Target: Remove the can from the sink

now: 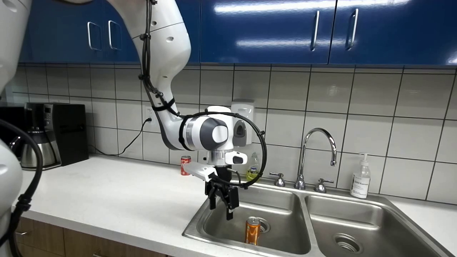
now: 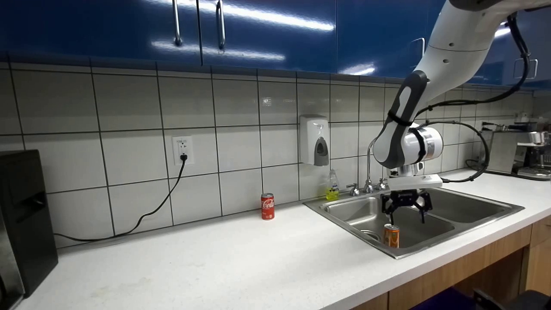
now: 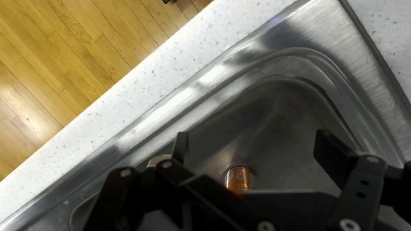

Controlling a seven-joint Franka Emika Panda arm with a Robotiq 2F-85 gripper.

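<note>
The black two-finger gripper [image 1: 221, 210] is hanging above the stainless steel double-basin sink [image 1: 309, 221], fingers standing apart. Lower than the fingertips and clear of them, the slim orange drink can with silvery top [image 1: 252, 232] is standing upright in the basin nearer the small red drink can [image 2: 267, 207]. In the wrist view, dark gripper parts are hiding some of the orange can. In an exterior view, it is partly covering a round metal drain [image 1: 265, 225]. Both exterior views, unlike the wrist view, are showing the chrome gooseneck faucet [image 1: 300, 180].
</note>
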